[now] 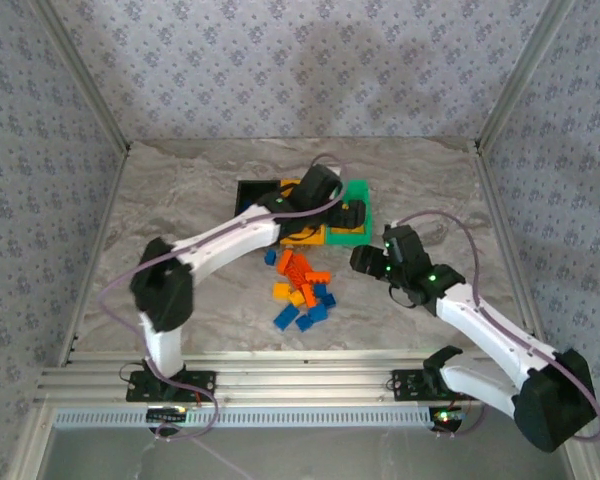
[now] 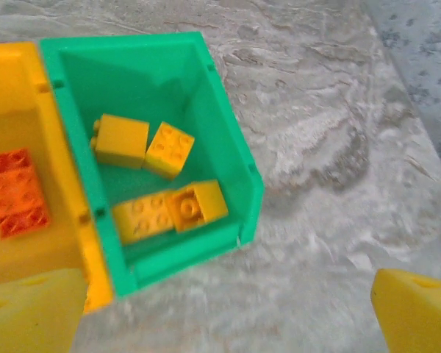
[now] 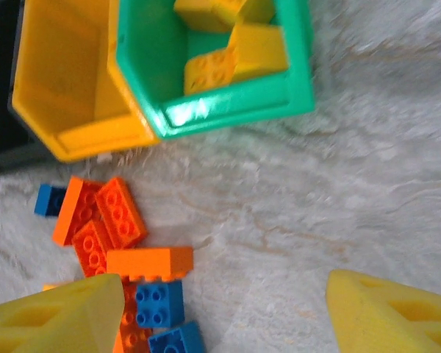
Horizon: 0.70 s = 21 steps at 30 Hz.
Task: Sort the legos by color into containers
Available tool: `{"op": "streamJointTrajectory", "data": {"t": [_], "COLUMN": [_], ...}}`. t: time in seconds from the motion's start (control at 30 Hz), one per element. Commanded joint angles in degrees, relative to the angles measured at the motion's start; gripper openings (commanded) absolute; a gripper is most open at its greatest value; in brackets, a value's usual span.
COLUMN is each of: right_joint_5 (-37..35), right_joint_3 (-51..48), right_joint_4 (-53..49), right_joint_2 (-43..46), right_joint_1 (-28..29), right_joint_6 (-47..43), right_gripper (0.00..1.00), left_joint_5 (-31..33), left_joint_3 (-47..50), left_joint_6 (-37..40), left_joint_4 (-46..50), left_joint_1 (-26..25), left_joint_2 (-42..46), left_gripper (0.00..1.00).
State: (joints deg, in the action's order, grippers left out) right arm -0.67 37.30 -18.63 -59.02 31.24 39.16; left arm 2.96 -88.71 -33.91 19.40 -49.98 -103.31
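Observation:
The three joined bins stand at the table's middle back: black [image 1: 252, 192], yellow-orange [image 1: 306, 238] and green [image 1: 358, 189]. My left gripper [image 1: 348, 213] hangs open over the green bin [image 2: 184, 254], with nothing between its fingers [image 2: 37, 309]. Several yellow bricks [image 2: 169, 209] lie inside that bin. A red-orange brick [image 2: 15, 193] lies in the yellow-orange bin [image 2: 15, 88]. Loose red-orange and blue bricks [image 1: 300, 290] are piled in front of the bins. My right gripper [image 3: 224, 294] is open and empty just right of the pile, near an orange brick [image 3: 148, 262] and a blue brick [image 3: 158, 303].
Bare marble table [image 1: 180, 200] spreads left and right of the bins and pile. Patterned walls close in the table at the back and both sides. The left arm's forearm [image 1: 230, 240] crosses above the table toward the bins.

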Motion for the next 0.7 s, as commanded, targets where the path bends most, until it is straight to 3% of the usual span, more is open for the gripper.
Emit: {"op": "streamJointTrajectory", "data": {"t": [0.0,0.33,0.67], "right_joint_5": [1.28,-0.5,-3.68], "right_joint_3": [0.41,2.4,3.98], "right_joint_4": [0.23,3.4,0.18], "right_joint_2": [-3.76,-15.75,-21.61], "right_joint_1": [4.32,13.3,15.72], "right_joint_6": [-2.59,-2.65,-1.88], "right_gripper": [0.76,0.76,0.72], "left_joint_5": [-0.01,7.28,12.28], "left_joint_3": [11.67,42.17,49.66], "left_joint_6": [-1.82,-8.49,-10.54], "left_joint_4": [-6.08,-2.76,1.38], "left_joint_1": [-0.99,-1.35,-1.24], "left_joint_2": [11.44,37.29,46.0], "left_gripper": [1.0,1.0,1.0]}}
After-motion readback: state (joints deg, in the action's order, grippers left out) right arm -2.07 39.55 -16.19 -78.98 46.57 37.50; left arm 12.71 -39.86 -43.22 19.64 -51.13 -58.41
